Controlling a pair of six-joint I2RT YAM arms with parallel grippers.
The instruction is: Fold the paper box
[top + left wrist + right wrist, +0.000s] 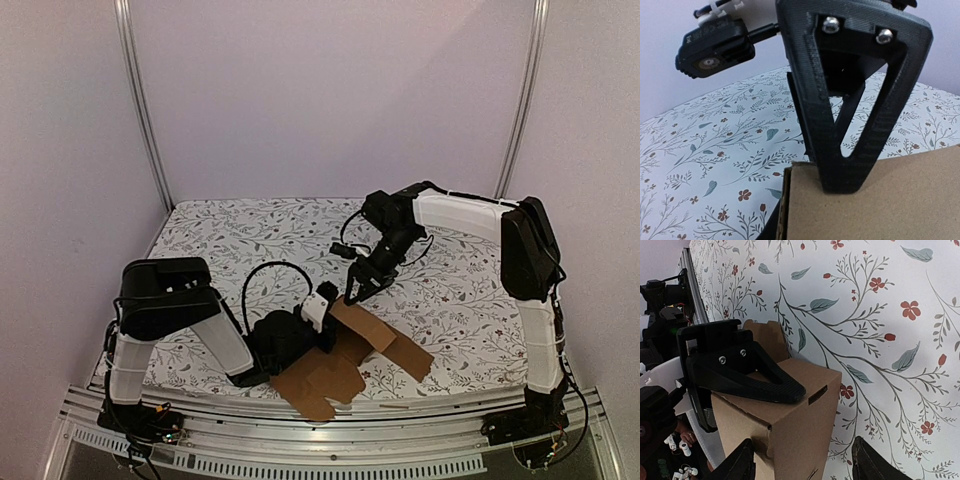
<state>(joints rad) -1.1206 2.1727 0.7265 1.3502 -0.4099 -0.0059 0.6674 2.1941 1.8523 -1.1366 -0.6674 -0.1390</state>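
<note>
Closest in, at the left gripper [822, 170]: pinched onto the side edge of a raised, roughly level cardboard panel, one black finger [855, 125] on top of the sheet, the other seemingly beneath it (mostly hidden, so judged rather than plainly seen). At the right gripper [805, 462]: spread wide and holding nothing, its two fingertips either side of a raised corner of the paper box [790, 415], with no clear contact.

Outward to the paper box itself: plain brown, lying near the front edge of a white cloth with a floral print [470, 290], between the two arms. Partly raised into a carton shape, with a couple of walls and a top panel meeting at a corner. Around that, flat on the cloth: several flaps, toward the front and the right. Judged roughly midway: some walls up, loose flaps yet to be lifted, tucked and closed.

Further out, the left arm [200, 320]: low, elbow folded back, forearm reaching along the cloth to the box's left side. The right arm [530, 260]: upright at the right edge, bent over at the top, reaching down and inward to the box from the far side.
</note>
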